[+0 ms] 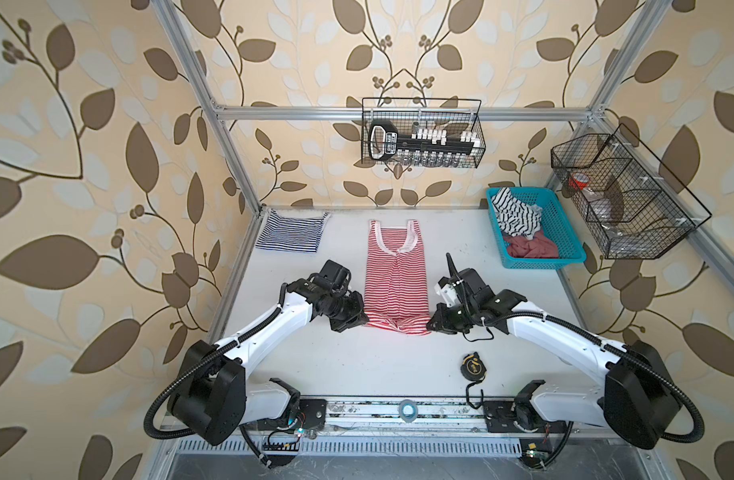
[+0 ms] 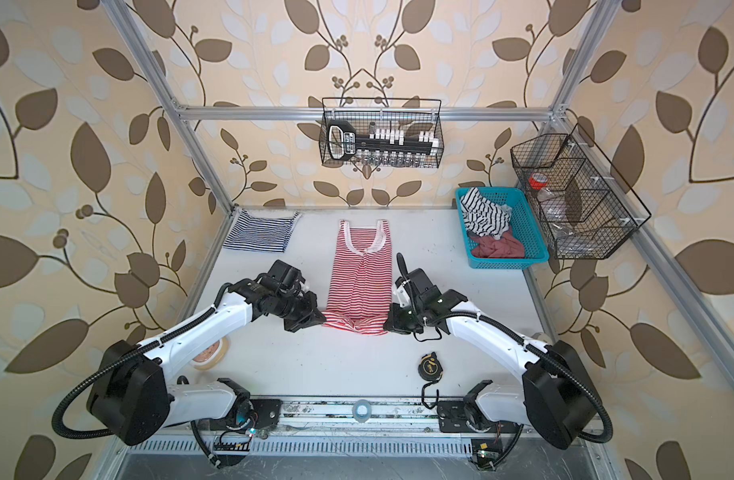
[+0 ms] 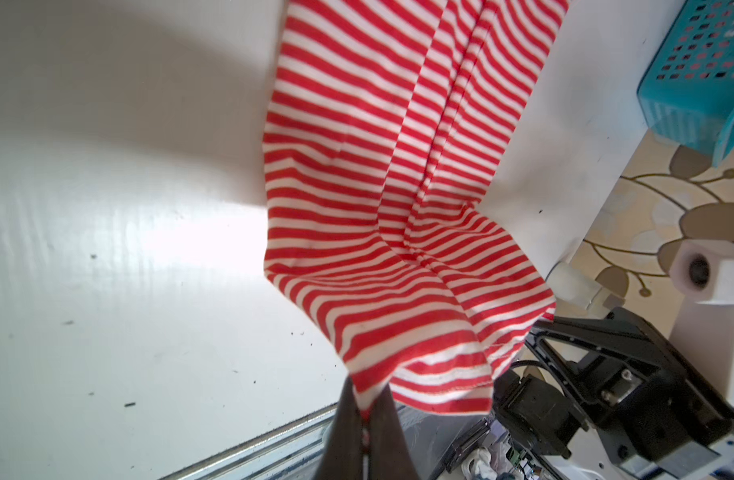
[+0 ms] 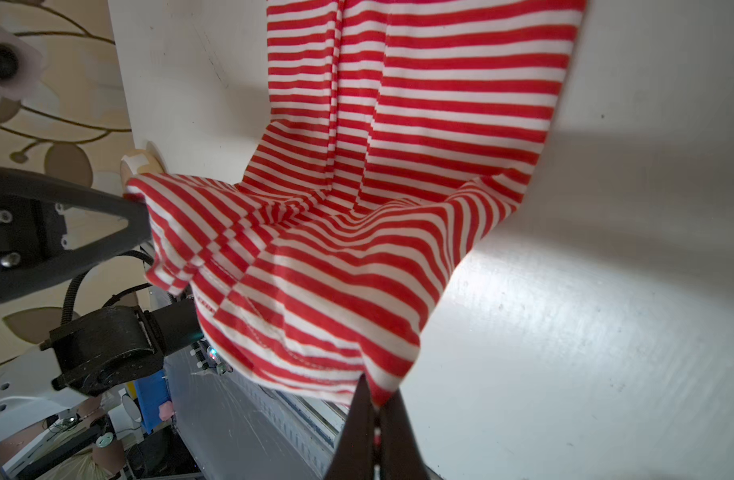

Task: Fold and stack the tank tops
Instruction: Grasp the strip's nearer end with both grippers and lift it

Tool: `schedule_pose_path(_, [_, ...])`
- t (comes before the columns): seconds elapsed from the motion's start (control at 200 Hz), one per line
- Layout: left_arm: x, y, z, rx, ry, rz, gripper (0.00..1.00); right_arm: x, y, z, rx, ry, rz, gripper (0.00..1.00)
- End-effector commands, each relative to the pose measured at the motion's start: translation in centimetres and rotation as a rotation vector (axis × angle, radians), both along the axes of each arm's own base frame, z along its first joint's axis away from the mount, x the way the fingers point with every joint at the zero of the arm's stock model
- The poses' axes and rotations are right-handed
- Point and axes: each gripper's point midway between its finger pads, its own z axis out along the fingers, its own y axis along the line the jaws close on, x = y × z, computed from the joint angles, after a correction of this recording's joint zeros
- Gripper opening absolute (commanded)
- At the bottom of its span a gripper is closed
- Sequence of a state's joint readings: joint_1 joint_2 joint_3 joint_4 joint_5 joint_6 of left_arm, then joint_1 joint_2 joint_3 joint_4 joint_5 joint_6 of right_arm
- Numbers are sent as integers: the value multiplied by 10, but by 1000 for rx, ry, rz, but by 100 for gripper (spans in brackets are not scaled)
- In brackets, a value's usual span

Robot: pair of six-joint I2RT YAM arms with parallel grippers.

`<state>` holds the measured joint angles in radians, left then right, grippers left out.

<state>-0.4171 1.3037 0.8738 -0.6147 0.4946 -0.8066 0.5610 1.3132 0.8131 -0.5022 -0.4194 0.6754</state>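
A red-and-white striped tank top [image 1: 394,282] [image 2: 359,282] lies lengthwise in the middle of the table, folded narrow, with its neck toward the back. Its near hem is raised off the table. My left gripper [image 1: 363,322] [image 3: 365,399] is shut on the hem's left corner. My right gripper [image 1: 429,325] [image 4: 378,403] is shut on the right corner. The cloth [image 3: 378,166] [image 4: 419,124] sags and wrinkles between the two grips. A navy-and-white tank top [image 1: 290,232] [image 2: 261,232] lies folded at the table's back left corner.
A teal basket [image 1: 544,262] at the back right holds a black-and-white striped cloth [image 1: 515,212] and a pinkish one. A tape measure [image 1: 472,365] lies near the front, right of centre. A tape roll [image 2: 209,353] sits by the left arm. Wire baskets [image 1: 423,133] hang on the walls.
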Motion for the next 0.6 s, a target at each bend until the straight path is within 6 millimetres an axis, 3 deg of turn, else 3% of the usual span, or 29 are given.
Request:
schedule_pose_path(0.0, [18, -5, 16, -27, -40, -46, 0, 8, 2, 6, 26, 18, 27, 0])
schedule_pose_path(0.315, [60, -15, 27, -50, -47, -89, 0, 53, 11, 31, 116, 19, 17, 0])
schedule_pose_path(0.595, [98, -18, 30, -76, -59, -84, 0, 83, 3, 24, 132, 68, -8, 0])
